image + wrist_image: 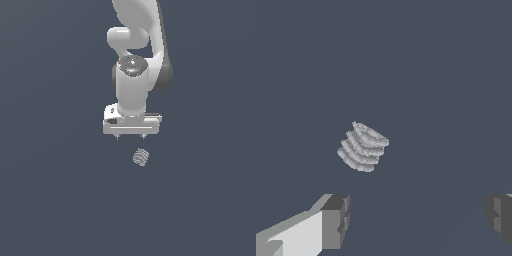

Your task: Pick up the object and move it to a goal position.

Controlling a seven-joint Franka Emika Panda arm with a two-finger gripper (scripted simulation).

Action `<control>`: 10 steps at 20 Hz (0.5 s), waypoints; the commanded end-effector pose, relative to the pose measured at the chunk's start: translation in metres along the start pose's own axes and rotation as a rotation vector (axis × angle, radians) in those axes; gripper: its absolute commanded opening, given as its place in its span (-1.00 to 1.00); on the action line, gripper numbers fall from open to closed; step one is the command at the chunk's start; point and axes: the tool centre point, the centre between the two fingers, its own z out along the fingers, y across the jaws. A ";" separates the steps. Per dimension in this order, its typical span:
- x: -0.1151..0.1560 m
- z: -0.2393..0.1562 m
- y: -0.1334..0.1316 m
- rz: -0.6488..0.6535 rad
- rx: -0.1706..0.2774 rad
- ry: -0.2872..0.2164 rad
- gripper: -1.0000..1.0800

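Observation:
The object (141, 157) is a small light-grey ribbed lump like a screw thread, lying on the dark grey floor. My white gripper (130, 137) hangs above it and slightly to the exterior view's left, with short fingertips pointing down. In the wrist view the object (362, 147) lies apart from the gripper (418, 215), whose two grey fingertips (336, 220) stand wide apart with nothing between them. The gripper is open and empty and does not touch the object.
The floor (50, 200) is a plain dark grey surface. The white arm (137, 50) rises behind the gripper toward the top of the exterior view.

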 end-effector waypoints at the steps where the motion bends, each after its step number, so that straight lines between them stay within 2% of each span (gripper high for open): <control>1: 0.000 0.000 0.000 0.000 0.000 0.000 0.92; 10: 0.007 -0.002 0.006 -0.013 0.007 0.015 0.92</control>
